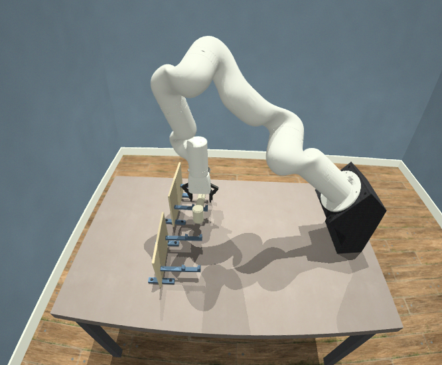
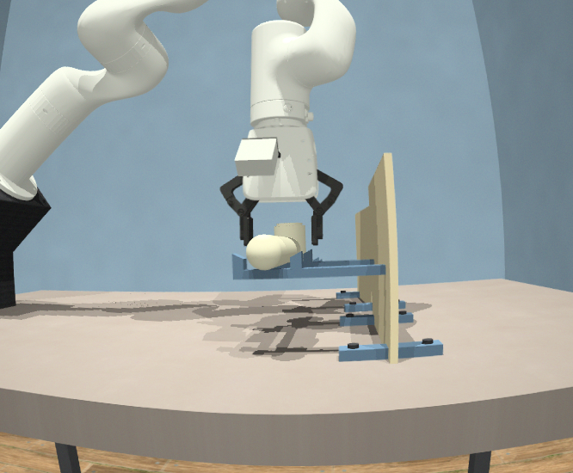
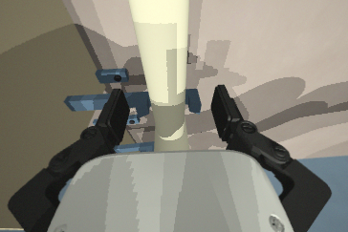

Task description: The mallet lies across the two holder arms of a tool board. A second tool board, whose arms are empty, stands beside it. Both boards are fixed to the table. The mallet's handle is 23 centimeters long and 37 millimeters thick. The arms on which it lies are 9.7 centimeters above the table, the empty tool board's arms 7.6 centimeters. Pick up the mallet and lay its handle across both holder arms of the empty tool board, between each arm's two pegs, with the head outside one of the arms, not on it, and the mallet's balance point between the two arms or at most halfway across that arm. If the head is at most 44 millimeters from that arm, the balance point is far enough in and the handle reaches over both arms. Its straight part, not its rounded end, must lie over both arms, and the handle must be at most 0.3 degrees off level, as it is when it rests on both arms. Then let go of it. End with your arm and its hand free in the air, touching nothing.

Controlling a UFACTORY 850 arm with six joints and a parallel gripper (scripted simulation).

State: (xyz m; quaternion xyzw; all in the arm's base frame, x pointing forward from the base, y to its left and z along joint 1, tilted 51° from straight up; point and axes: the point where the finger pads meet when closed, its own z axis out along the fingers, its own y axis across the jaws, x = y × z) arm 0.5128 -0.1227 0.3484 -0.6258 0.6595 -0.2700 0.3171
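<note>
The cream mallet (image 1: 198, 210) lies across the blue arms (image 2: 302, 268) of the far tool board (image 1: 174, 192). Its head is toward the near board, and its rounded handle end (image 2: 266, 252) faces the exterior view. My gripper (image 2: 281, 236) is open, pointing straight down, with one finger on each side of the handle and a gap on both sides. In the wrist view the handle (image 3: 160, 71) runs up the middle between the open fingers. The empty tool board (image 1: 158, 247) stands beside it, with two bare blue arms (image 1: 184, 237) (image 1: 180, 269).
Both boards stand upright just left of the arms in the top view, the far one close to my left finger. Blue feet (image 2: 390, 351) bolt them to the table. The black robot base (image 1: 355, 214) sits at the right of the table.
</note>
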